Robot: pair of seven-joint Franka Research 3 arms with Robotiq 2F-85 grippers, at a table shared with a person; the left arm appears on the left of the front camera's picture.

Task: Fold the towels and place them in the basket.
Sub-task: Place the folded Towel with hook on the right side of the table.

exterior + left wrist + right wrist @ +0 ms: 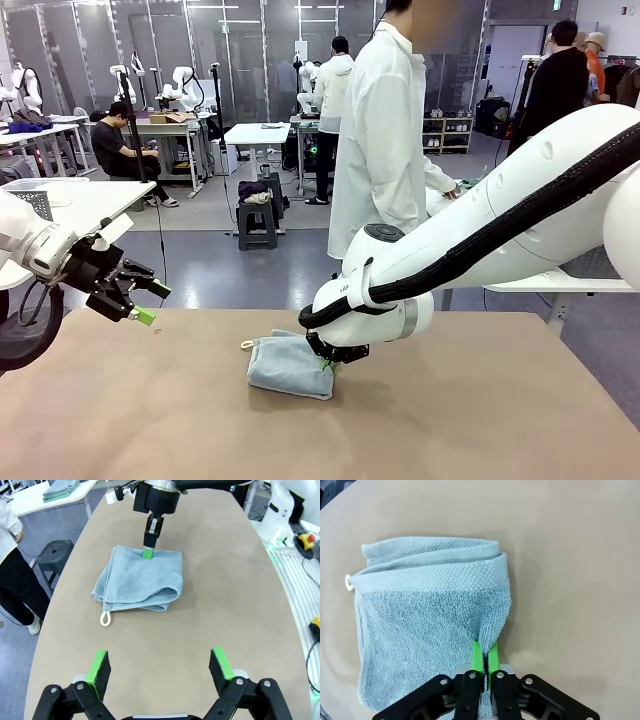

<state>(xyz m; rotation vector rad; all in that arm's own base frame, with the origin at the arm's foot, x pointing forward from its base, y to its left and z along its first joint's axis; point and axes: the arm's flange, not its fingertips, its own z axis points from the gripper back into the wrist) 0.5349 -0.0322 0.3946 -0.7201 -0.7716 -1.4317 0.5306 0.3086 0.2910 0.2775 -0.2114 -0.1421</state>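
Note:
A pale blue-grey towel (285, 367) (135, 577) (425, 615) lies folded on the tan table (480, 410), slightly left of its middle. Its white corner loop (105, 618) points toward my left side. My right gripper (328, 364) (148, 554) (484, 652) is shut on a pinch of the towel's edge, low at the table. My left gripper (152, 303) (159, 655) hangs open above the table's left part, apart from the towel, with nothing in it. A dark lattice patch (598, 262) shows behind my right arm; I cannot tell whether it is the basket.
A person in a white coat (385, 150) stands at the far side, hands off the table. A black stool (59, 555) stands beside the far table edge. Bare tabletop lies all around the towel.

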